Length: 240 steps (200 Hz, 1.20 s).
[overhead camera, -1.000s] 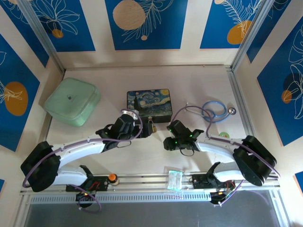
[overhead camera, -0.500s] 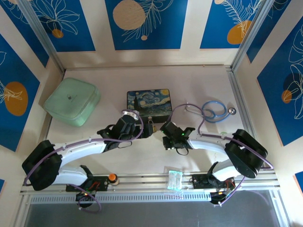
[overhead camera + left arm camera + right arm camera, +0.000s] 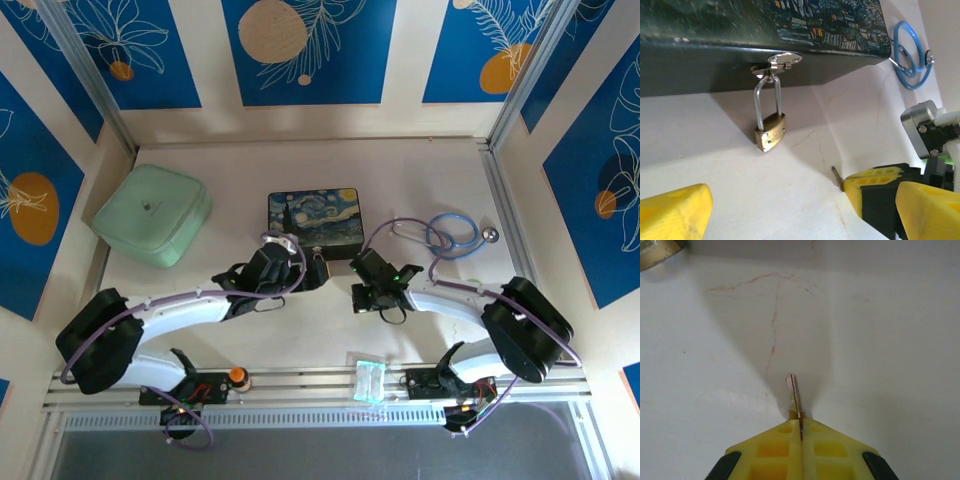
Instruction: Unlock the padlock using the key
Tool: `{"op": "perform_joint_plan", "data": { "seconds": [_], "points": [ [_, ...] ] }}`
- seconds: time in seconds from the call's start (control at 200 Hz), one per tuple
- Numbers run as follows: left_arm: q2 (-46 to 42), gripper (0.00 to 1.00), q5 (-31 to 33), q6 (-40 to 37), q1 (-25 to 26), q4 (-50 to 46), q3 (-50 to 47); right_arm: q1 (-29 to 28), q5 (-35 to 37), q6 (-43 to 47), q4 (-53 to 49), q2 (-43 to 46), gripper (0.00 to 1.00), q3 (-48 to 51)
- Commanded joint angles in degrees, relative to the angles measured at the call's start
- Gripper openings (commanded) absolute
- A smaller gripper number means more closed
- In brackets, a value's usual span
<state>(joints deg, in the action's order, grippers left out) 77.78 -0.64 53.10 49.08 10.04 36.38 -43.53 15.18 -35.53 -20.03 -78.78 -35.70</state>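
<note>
The right gripper (image 3: 801, 426) pinched the key (image 3: 794, 392) by its end only, near the padlock (image 3: 770, 132) that hung from the box hasp (image 3: 777, 61), and the left gripper (image 3: 800, 212) stood spread, so I feared the thin key could twist when pushed into the unheld padlock.

Cream walls (image 3: 210, 60) carry blue panels (image 3: 340, 60) printed with white leaf outlines and orange discs. The pale tabletop (image 3: 240, 170) shows faint hairline cracks; aluminium posts (image 3: 85, 75) stand at both rear corners.

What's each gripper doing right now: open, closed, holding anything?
Left gripper: open, holding nothing.
Right gripper: closed on the key.
</note>
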Motion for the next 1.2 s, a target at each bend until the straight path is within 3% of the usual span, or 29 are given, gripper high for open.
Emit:
{"op": "perform_joint_plan", "data": {
  "seconds": [0.0, 0.235, 0.55, 0.83, 1.126, 1.196],
  "points": [
    [0.7, 0.89, -3.4, 7.9, 0.9, 6.7, -0.3, 1.2, -5.5, 2.6, -1.6, 4.1, 0.0, 1.1],
    [1.5, 0.87, -3.8, 23.4, 2.0, 13.8, -2.8, 4.2, -12.2, 5.1, 0.5, 10.4, 0.0, 1.7],
    [6.8, 0.93, -2.3, 51.8, 5.3, 37.4, -9.3, 2.7, -15.1, 3.4, 3.4, 11.9, 0.0, -2.5],
    [9.7, 1.0, -2.6, 61.6, 6.1, 43.1, -9.6, -1.1, -14.3, 1.3, 11.8, 11.0, 0.0, -3.3],
    [13.4, 1.0, -0.8, 64.9, 7.3, 48.3, -9.1, -3.0, -15.2, -0.9, 17.0, 11.3, 0.0, -1.8],
    [13.3, 0.93, 0.0, 65.1, 7.3, 48.5, -9.4, -3.2, -15.0, -1.3, 17.8, 11.8, 0.0, -0.7]
  ]
}}
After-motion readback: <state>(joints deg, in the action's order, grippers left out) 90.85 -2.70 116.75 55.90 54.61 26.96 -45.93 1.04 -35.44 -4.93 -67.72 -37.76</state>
